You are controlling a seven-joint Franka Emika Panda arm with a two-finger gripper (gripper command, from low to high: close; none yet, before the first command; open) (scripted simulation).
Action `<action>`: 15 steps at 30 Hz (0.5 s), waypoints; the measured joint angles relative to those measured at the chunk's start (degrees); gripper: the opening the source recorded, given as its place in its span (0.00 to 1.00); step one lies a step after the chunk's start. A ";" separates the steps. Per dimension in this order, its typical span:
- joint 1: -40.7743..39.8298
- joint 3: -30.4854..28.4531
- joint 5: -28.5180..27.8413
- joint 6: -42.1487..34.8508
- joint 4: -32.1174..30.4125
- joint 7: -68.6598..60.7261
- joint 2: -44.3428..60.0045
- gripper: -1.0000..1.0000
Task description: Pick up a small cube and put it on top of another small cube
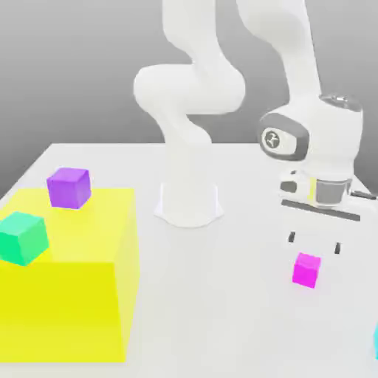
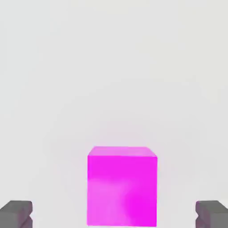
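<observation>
A small magenta-pink cube (image 1: 306,269) (image 2: 122,187) rests on the white table at the exterior view's right. My gripper (image 1: 315,242) (image 2: 114,213) hangs open just above and slightly behind it, fingers pointing down. The dark fingertips (image 2: 17,213) stand wide apart on either side of the cube, with nothing between them touching it. A cyan block (image 1: 375,341) peeks in at the right edge of the exterior view.
A large yellow box (image 1: 66,295) stands at the exterior view's left, with a violet-purple cube (image 1: 69,187) and a green cube (image 1: 23,237) on it. The arm's white base (image 1: 188,199) rises at the table's middle back.
</observation>
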 joint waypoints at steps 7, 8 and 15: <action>7.47 -10.62 -13.63 3.00 2.01 10.22 5.77 0.50; 9.11 -12.77 -15.75 3.49 2.30 11.80 6.65 0.50; 22.84 -30.14 -31.12 7.63 4.42 23.42 13.34 0.50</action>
